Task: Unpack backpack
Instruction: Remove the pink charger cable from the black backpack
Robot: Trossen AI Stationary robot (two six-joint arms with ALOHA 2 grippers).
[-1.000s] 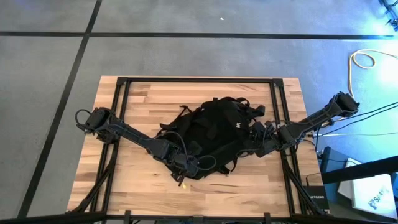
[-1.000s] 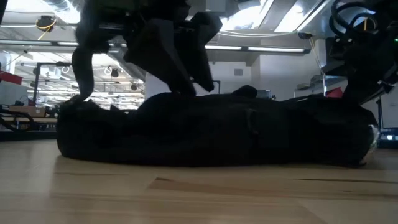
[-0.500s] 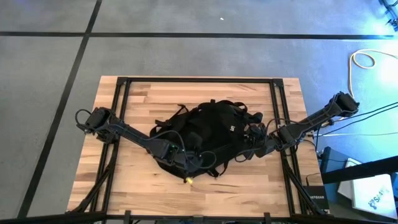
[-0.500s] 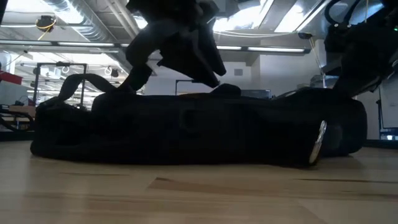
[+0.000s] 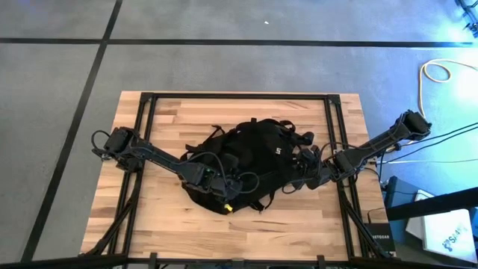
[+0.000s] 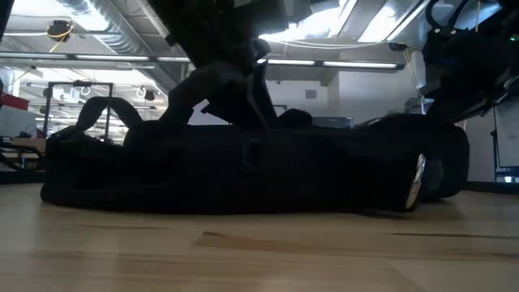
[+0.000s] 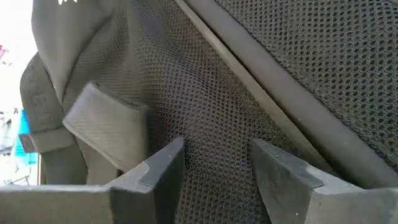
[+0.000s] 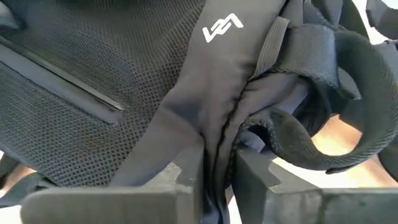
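Black backpack (image 5: 254, 161) lay flat at centre of the wooden worktop (image 5: 164, 119), in the high view, straps spilling toward upper right and the white logo facing up. In the low view, stretched as a long dark mound across the middle of the frame, a metallic glint near its right end, too small to identify.

Left gripper (image 5: 228, 196) sat at the pack's lower-left edge in the high view, arm reaching in from the left. Left wrist view: jaws apart, mesh panel (image 7: 249, 93) and a stiff seam strip between and beyond them, nothing pinched; probably poised there to steady the near side or hunt for an opening. A yellow spot beside that gripper in the high view, unclear what.

Right gripper (image 5: 305, 166) met the pack's right edge, just beside the strap cluster. Right wrist view: jaws nearly together with a fold of smooth black fabric (image 8: 205, 124) running down into the narrow gap; whether clamped or just letting go, cannot tell. Curved padded strap (image 8: 323, 106) looped just beside the fold, bare worktop showing through the loop.

Likely reason for the 2-sided hold: soft fabric sags, so 1 side anchored while the other gets worked. No zipper visibly open, no contents out; unpacking judged barely begun.
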